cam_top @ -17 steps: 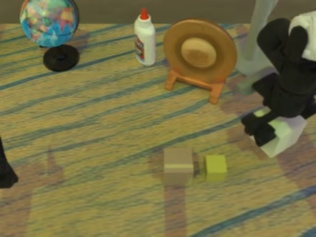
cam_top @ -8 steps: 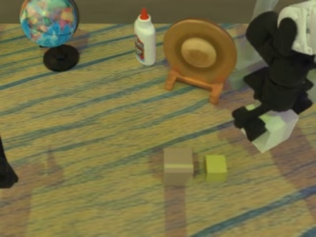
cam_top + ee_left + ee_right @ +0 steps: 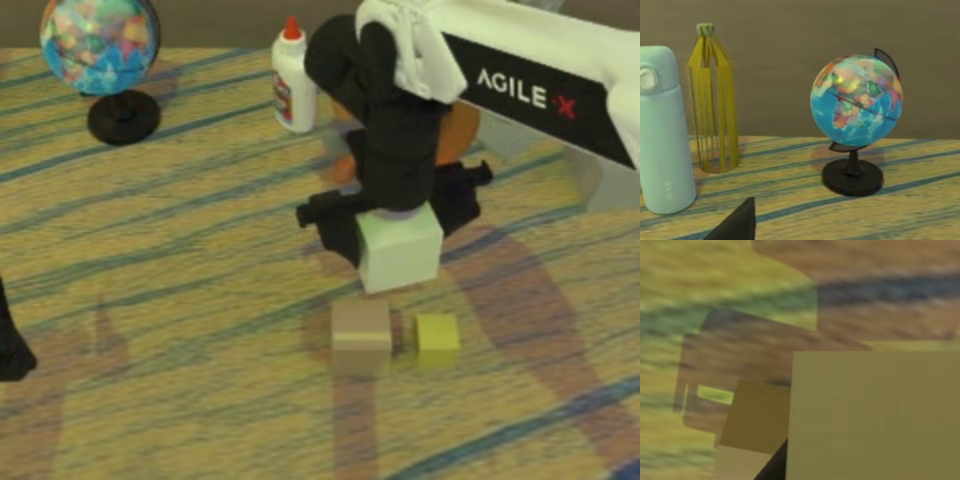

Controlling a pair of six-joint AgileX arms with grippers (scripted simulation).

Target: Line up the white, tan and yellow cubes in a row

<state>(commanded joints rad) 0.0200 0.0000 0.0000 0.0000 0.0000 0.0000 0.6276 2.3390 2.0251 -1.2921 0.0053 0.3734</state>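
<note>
Right gripper clenched on white cube, carrying it above tan cube and yellow cube. Next: lower it left of tan, in line.

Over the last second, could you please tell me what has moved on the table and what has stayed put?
The right gripper, jaws shut on the large creamy-white cube, carried it from the table's right edge leftward to just behind the tan cube. The tan cube, small olive-yellow cube and parked left arm at the left edge stayed put.
</note>
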